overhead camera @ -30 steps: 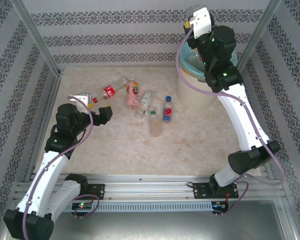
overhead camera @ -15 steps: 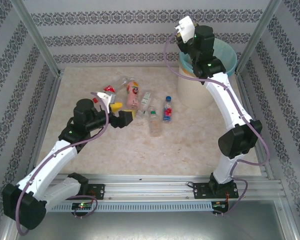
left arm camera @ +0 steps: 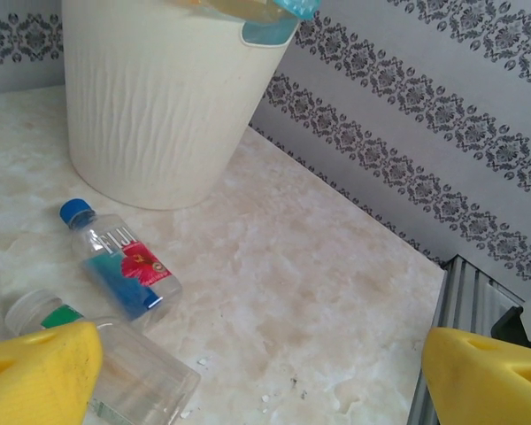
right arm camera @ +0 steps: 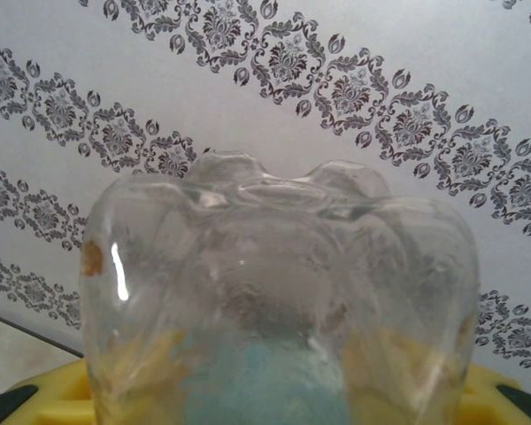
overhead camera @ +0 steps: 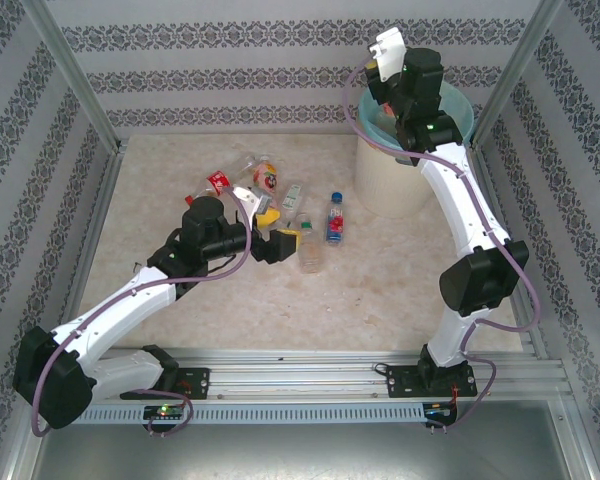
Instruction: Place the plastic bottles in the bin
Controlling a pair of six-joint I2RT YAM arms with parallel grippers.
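The pale marbled table (overhead camera: 380,290) carries everything, and in its far right corner stands the bin (overhead camera: 385,190), a round cream-white tub with a finely ribbed wall and a light turquoise bag folded over its rim, far larger than any bottle. The right arm reaches up over the left side of the bin's mouth, where the right gripper (right arm camera: 274,394) is clamped on a clear bottle (right arm camera: 274,283). In the wrist view the bottle's lobed, label-free base points at the patterned wall (right arm camera: 354,62), with yellow showing low at either side of it. The left gripper (overhead camera: 278,228) hangs high over the middle of the table, its yellow fingers (left arm camera: 40,372) spread wide with nothing between them. The other plastic bottles (overhead camera: 293,197) lie on their sides in a loose cluster left of the bin, none touching it. There is a red-labelled bottle (overhead camera: 218,183) farthest left and a pink bottle (overhead camera: 266,185) near it. A blue-capped bottle (overhead camera: 334,218) with a blue and red label lies nearest the bin, and a green-capped bottle (overhead camera: 310,250), clear-bodied, shows just beside one finger in the left wrist view
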